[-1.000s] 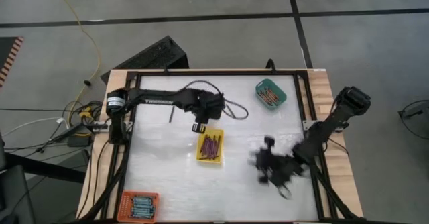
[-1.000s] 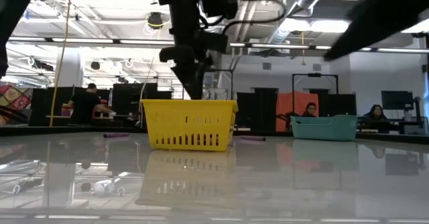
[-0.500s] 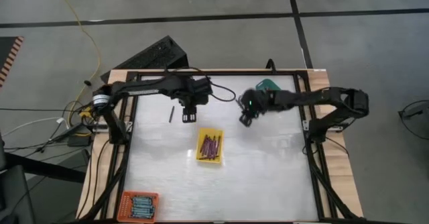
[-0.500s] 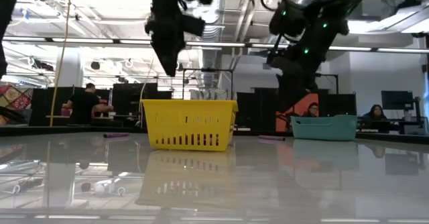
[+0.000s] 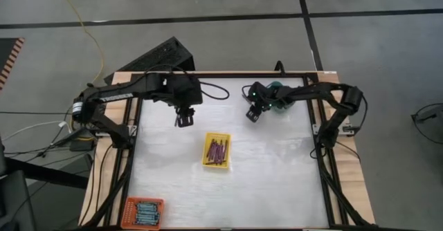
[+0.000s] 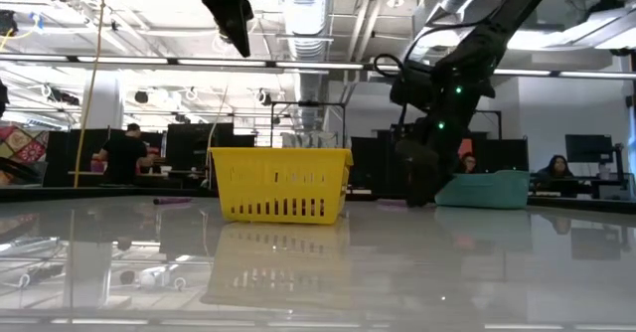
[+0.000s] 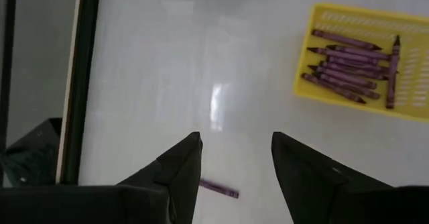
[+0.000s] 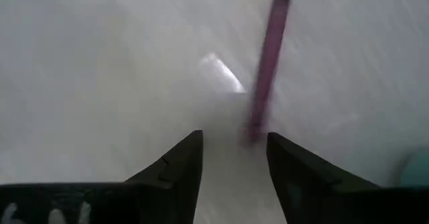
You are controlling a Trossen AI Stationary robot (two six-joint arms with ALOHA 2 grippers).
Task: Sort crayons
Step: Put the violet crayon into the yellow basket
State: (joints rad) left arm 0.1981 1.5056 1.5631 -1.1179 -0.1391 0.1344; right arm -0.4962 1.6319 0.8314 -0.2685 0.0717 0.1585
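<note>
My left gripper (image 5: pixel 183 119) hangs open, high above the table's far left part (image 6: pixel 238 14). A loose purple crayon (image 7: pixel 218 188) lies flat on the table below it, between its fingers (image 7: pixel 234 140) in the left wrist view. My right gripper (image 5: pixel 252 115) stands open and low over the table, next to the teal tray (image 5: pixel 285 99). A reddish-purple crayon (image 8: pixel 268 70) lies flat just ahead of its fingertips (image 8: pixel 234 135), untouched. The yellow tray (image 5: pixel 217 150) holds several purple crayons (image 7: pixel 348 66).
An orange tray (image 5: pixel 143 211) with several bluish crayons sits at the near left corner. A dark frame (image 5: pixel 135 134) runs around the white table top. The purple crayon (image 6: pixel 171 201) below my left gripper lies left of the yellow tray in the low view. People sit in the room beyond.
My left gripper has risen from just above the yellow tray and gone toward the table's far left. My right gripper has swung from the near right part of the table to the far side beside the teal tray, then come down close to the table.
</note>
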